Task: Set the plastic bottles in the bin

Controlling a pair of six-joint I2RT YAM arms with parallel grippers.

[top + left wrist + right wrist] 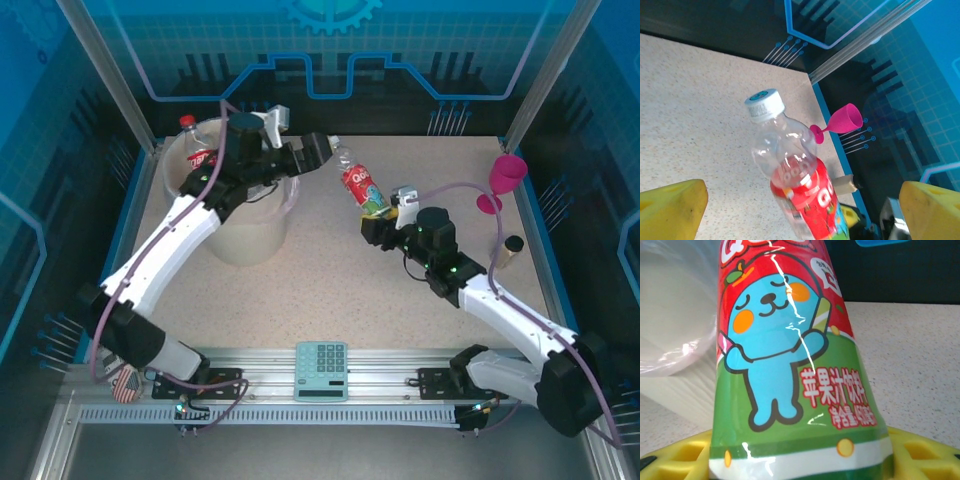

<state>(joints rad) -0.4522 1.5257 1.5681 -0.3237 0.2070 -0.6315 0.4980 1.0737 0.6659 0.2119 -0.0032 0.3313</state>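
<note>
Right pincer (378, 210) pinches the red-labelled bottle (355, 182) by its base, tilted above the counter (330, 290) beside the bin (250, 235); left pincer (297, 137) hangs spread. Light, thin-walled and slick, it looks best gripped across the labelled body.

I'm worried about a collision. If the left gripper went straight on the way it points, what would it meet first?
Most likely the bottle held by the right gripper: its capped end sits centred ahead of the open left gripper. How near is unclear.
</note>
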